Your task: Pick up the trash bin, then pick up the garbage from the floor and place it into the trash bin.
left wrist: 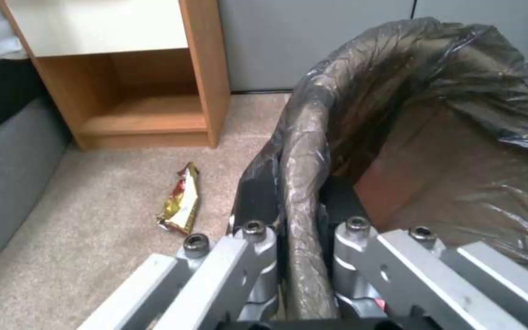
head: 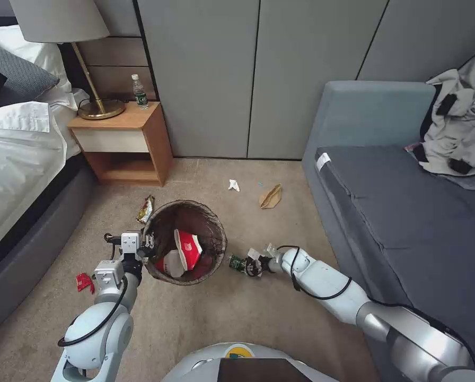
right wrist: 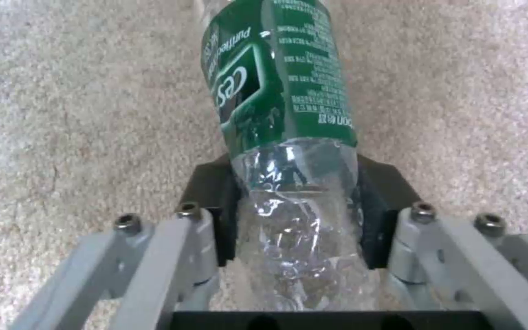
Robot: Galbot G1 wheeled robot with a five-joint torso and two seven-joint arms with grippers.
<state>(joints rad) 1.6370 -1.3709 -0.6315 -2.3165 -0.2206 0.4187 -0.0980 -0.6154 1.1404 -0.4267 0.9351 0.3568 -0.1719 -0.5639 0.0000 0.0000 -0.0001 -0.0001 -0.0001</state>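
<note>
Right fingers [right wrist: 371,215] around one bottle [right wrist: 279,91]; four floor scraps.

Right gripper [right wrist: 298,220] around crushed green-labelled bottle [right wrist: 282,114]

Beige carpet [head: 205,318] bears a snack wrapper [head: 146,208], white tissue [head: 234,185], brown paper bag [head: 271,196] and red scrap [head: 84,281].

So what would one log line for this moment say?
left gripper: shut on bin rim | right gripper: shut on bottle, beside bin | cups in bin | wrapper, bag on floor
</note>
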